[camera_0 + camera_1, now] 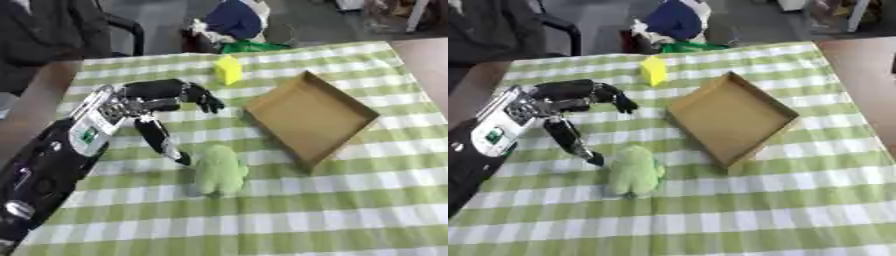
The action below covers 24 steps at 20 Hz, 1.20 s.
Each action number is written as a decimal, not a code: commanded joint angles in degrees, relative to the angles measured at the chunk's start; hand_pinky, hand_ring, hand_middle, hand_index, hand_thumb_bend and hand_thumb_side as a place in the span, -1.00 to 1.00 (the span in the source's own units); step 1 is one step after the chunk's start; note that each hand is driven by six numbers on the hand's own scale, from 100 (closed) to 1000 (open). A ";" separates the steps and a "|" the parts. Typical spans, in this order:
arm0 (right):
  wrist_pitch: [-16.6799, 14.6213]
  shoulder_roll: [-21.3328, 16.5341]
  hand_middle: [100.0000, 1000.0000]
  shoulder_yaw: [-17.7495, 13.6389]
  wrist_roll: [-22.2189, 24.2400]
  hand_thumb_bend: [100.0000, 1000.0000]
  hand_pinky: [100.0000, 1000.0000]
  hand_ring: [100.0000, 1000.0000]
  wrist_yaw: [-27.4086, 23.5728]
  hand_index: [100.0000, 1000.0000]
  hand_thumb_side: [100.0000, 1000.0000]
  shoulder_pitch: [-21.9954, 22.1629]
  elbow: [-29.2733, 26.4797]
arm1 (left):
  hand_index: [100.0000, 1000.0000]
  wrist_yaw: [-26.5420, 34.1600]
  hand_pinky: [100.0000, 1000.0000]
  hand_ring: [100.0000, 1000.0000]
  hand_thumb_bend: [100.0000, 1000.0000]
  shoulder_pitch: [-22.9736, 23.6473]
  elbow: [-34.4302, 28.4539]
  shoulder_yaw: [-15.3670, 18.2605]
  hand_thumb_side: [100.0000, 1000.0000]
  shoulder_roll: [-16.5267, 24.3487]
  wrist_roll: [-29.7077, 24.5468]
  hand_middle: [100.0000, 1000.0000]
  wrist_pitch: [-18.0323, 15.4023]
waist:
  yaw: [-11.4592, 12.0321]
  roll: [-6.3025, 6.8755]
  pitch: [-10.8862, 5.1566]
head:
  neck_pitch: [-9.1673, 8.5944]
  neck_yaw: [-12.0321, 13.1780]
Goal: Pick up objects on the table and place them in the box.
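Shallow brown cardboard box (pixel 312 118): open, empty, set askew. Light-green plush toy (pixel 218 170): lying near the box's near-left corner. Small yellow block (pixel 228 69): upright, beyond the box's far-left side.

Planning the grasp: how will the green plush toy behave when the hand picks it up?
The green plush toy looks soft and rounded, so it will probably squash and sag. It seems light. The left hand, open beside it, may nudge it across the checked tablecloth.

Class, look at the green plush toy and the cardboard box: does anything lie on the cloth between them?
Nothing visible does. Only bare checked cloth separates the green plush toy from the cardboard box; the left hand is on the toy's other side.
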 commanded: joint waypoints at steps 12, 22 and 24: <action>-0.20 -0.87 0.37 0.20 0.56 -1.00 0.70 0.55 -0.89 0.93 -0.18 -0.36 0.13 | 0.88 2.06 0.52 0.45 0.21 -2.41 1.89 -8.77 -0.72 1.30 -20.10 0.43 -20.43 | -0.42 0.03 -1.20 | 0.16 0.27; -0.27 -0.82 0.36 0.33 0.74 -1.00 0.70 0.55 -0.91 0.93 -0.19 -0.18 0.39 | 0.83 -2.67 0.52 0.43 0.06 -2.17 2.34 -10.53 -0.82 -0.15 -20.10 0.47 -20.43 | -0.72 0.18 -1.22 | 0.57 0.20; -0.27 -0.80 0.36 0.30 0.72 -1.00 0.70 0.55 -0.92 0.93 -0.19 -0.18 0.41 | 0.81 -3.46 0.45 0.34 -0.10 -1.91 2.64 -10.23 -0.92 -0.46 -20.10 0.43 -20.43 | -0.71 0.14 -1.18 | 0.54 0.18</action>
